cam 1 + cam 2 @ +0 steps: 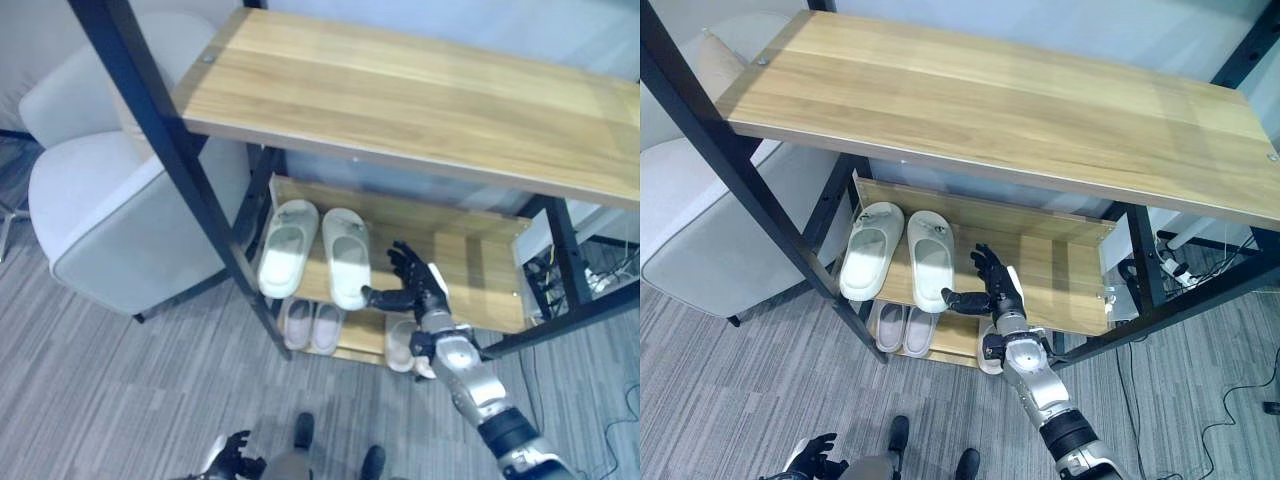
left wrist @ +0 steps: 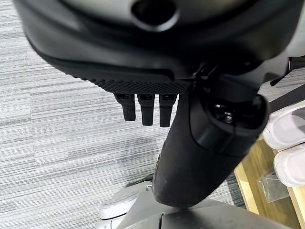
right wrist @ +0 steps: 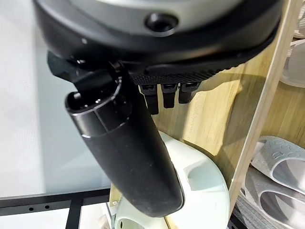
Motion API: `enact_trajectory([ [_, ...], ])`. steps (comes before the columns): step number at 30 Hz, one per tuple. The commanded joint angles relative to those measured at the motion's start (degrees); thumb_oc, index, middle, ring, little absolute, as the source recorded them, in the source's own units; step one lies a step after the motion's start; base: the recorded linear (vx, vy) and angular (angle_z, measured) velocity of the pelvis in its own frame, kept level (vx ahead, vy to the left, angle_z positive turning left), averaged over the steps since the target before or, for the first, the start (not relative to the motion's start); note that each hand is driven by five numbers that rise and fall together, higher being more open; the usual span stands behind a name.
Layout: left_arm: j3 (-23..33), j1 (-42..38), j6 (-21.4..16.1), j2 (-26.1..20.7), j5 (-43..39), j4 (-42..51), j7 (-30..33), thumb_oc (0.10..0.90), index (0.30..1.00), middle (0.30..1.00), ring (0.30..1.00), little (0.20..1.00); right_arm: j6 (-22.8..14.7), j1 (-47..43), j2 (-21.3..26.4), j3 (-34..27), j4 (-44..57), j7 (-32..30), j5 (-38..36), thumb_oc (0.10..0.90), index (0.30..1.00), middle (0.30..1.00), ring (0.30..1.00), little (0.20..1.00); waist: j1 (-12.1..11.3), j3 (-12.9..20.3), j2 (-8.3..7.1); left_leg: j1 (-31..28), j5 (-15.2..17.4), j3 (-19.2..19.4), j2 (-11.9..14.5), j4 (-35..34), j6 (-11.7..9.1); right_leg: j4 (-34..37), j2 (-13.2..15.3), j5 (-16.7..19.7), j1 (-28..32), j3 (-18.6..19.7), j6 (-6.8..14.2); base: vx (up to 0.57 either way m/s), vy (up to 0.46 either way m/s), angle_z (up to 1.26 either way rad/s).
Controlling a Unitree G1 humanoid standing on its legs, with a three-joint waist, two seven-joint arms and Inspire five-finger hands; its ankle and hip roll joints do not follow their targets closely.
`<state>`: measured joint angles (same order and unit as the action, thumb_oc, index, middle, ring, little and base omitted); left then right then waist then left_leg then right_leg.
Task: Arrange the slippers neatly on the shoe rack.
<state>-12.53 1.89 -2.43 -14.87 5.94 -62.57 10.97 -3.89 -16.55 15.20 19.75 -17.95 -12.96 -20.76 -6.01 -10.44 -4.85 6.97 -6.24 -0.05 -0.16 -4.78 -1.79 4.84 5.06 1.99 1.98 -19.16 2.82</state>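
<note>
A pair of pale slippers lies side by side on the rack's middle shelf (image 1: pixel 470 260), the left slipper (image 1: pixel 287 247) beside the right slipper (image 1: pixel 347 257), toes pointing inward. My right hand (image 1: pixel 418 288) is open just right of the pair, fingers spread over the shelf's front edge. Its thumb reaches to the right slipper's heel, and the same slipper (image 3: pixel 200 191) shows past the thumb in the right wrist view. A smaller grey pair (image 1: pixel 310 325) sits on the bottom shelf, with one more white slipper (image 1: pixel 400 345) partly hidden behind my right wrist. My left hand (image 1: pixel 235 460) hangs low over the carpet, relaxed and holding nothing.
The wide wooden top shelf (image 1: pixel 420 100) overhangs the middle shelf, and black frame posts (image 1: pixel 190 170) stand in front at the left. A light grey armchair (image 1: pixel 110 210) stands left of the rack. Cables and a power strip (image 1: pixel 600 280) lie on the floor at the right.
</note>
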Motion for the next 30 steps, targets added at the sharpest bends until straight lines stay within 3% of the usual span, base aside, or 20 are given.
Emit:
enact_trajectory([
  [1, -3.3, 0.15, -0.1, 1.22, 1.69, -2.89, 1.35, 0.8, 0.9, 0.9, 0.9, 0.9, -5.46, -1.0, -3.2, 0.8, 4.16, -0.19, -3.37, 0.8, 0.9, 0.9, 0.9, 0.9, 0.03, 2.12, 0.6, -2.87, 4.26, 4.83, 3.12, -0.22, -4.56, -3.25, 4.42, 1.83, -4.6, 0.46, 5.24, -0.03, 0.016, -0.01],
  [5, -3.11, -0.49, 0.72, 1.27, 1.56, -3.05, 2.54, 0.8, 0.9, 0.9, 0.9, 0.9, -5.23, 0.72, -6.41, 3.21, 5.7, -0.21, -6.62, 0.8, 0.9, 0.9, 0.9, 0.9, 0.15, 1.48, 0.6, -2.46, 4.06, 5.02, 3.1, -0.22, -4.5, -3.63, 4.42, 1.95, -5.21, 0.67, 5.21, 0.0, 0.0, 0.0],
  [15, -3.52, -1.0, 1.26, 1.43, 0.62, -1.87, 3.79, 0.8, 0.9, 0.9, 0.9, 0.9, -4.47, 0.58, -8.99, 8.7, 6.77, 1.19, -11.48, 0.8, 0.9, 0.9, 0.9, 0.9, 0.17, 0.85, 0.49, -2.56, 4.06, 5.22, 2.92, -0.22, -4.34, -4.2, 4.51, 2.24, -5.79, 1.28, 5.12, 0.0, 0.013, -0.05],
  [30, -4.49, -1.57, 1.57, 1.99, 0.01, -2.65, 5.02, 0.8, 0.9, 0.9, 0.9, 0.9, -5.07, -5.65, -12.8, 10.51, 3.8, -0.9, -12.23, 0.8, 0.9, 0.9, 0.9, 0.9, -1.0, 0.85, 0.6, -2.47, 4.04, 4.95, 2.59, -0.22, -4.26, -4.12, 4.95, 2.51, -5.77, 0.98, 5.11, 0.0, 0.001, 0.0],
])
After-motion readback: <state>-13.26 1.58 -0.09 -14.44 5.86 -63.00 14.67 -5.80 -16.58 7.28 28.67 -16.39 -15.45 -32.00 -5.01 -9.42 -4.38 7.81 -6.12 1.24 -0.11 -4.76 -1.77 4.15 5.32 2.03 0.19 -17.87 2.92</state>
